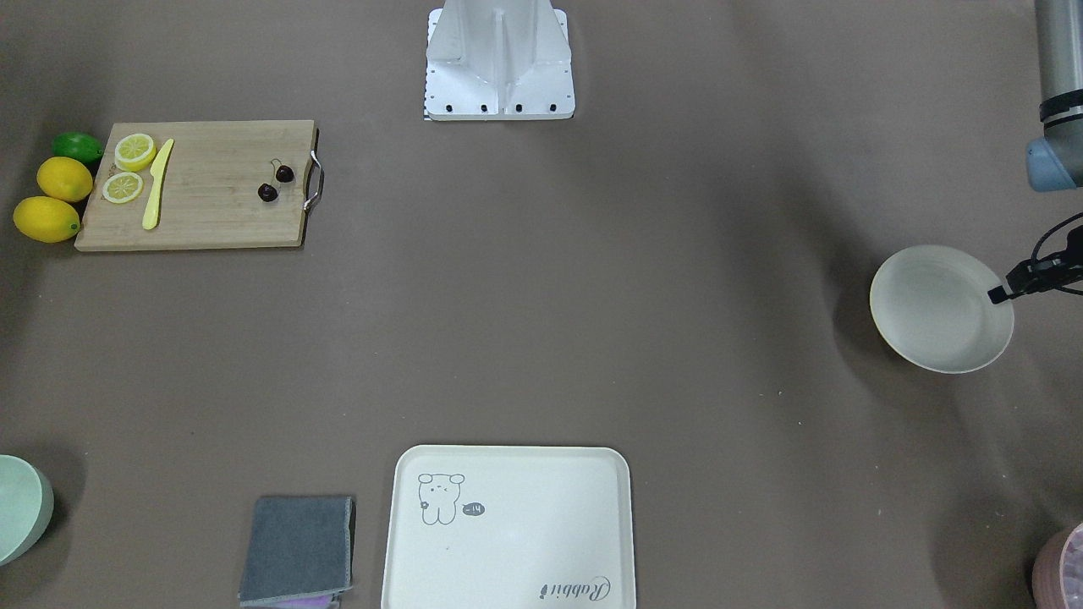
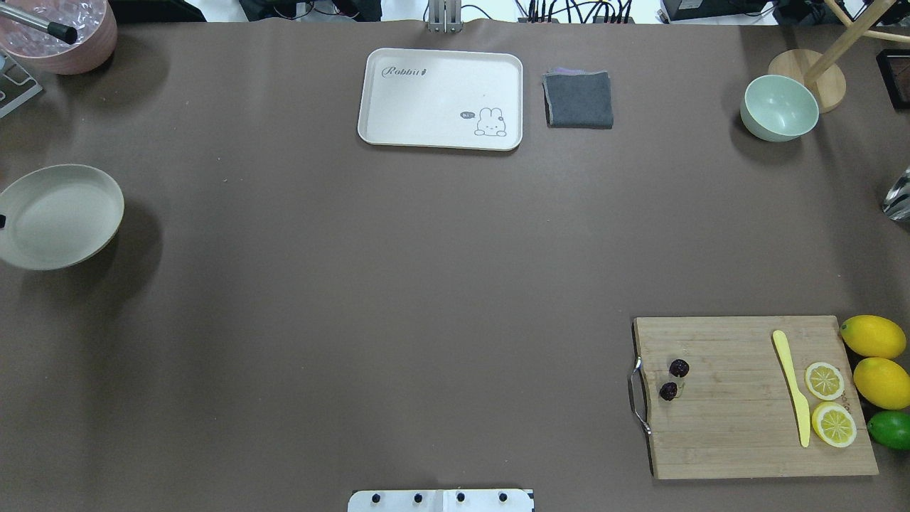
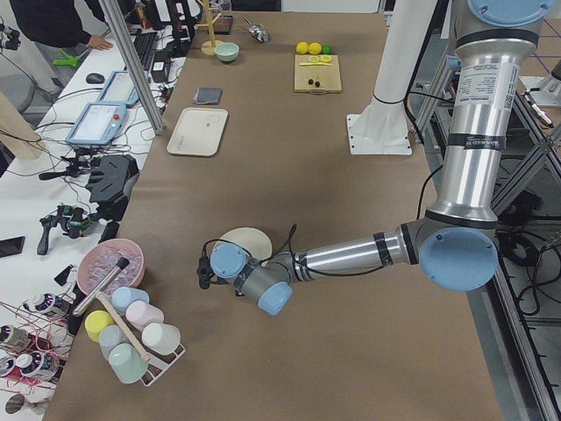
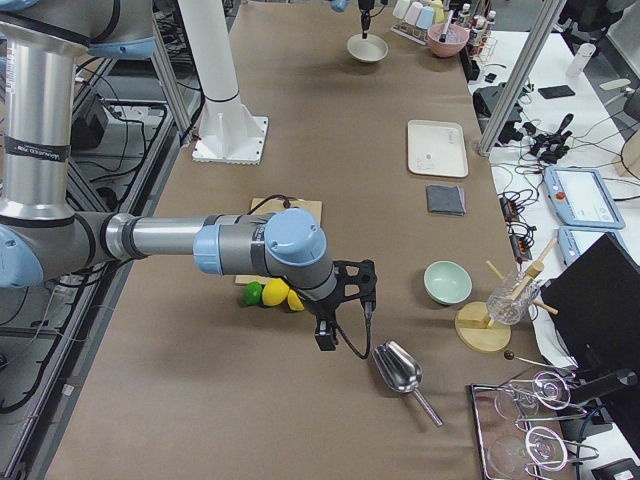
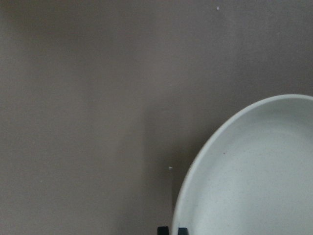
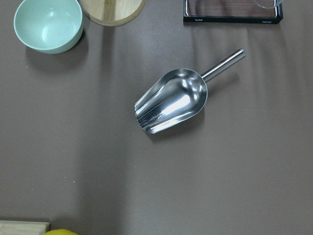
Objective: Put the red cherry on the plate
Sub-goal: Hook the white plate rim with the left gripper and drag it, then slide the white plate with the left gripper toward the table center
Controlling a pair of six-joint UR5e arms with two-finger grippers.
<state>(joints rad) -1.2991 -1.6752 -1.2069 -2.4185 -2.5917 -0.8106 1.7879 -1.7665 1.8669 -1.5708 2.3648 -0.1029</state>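
The red cherry [image 2: 674, 379], two tiny dark fruits on thin stems, lies on the wooden cutting board [image 2: 739, 419] near its metal handle, also seen in the front view [image 1: 276, 182]. The plate [image 2: 60, 217] is off-white, round and bare, far from the cutting board. My left gripper [image 1: 997, 295] hovers at the plate's rim [image 5: 254, 171]; its fingertips [image 5: 163, 230] sit close together, shut on the rim. My right gripper [image 4: 326, 338] hangs beyond the lemons, and I cannot tell its state.
On the board are a yellow knife [image 2: 793, 395] and two lemon slices [image 2: 825, 380]; lemons [image 2: 873, 336] and a lime [image 2: 890, 429] lie beside it. A rabbit tray [image 2: 441, 99], grey cloth [image 2: 578, 99], green bowl [image 2: 778, 107] and metal scoop [image 6: 171, 100] are farther off.
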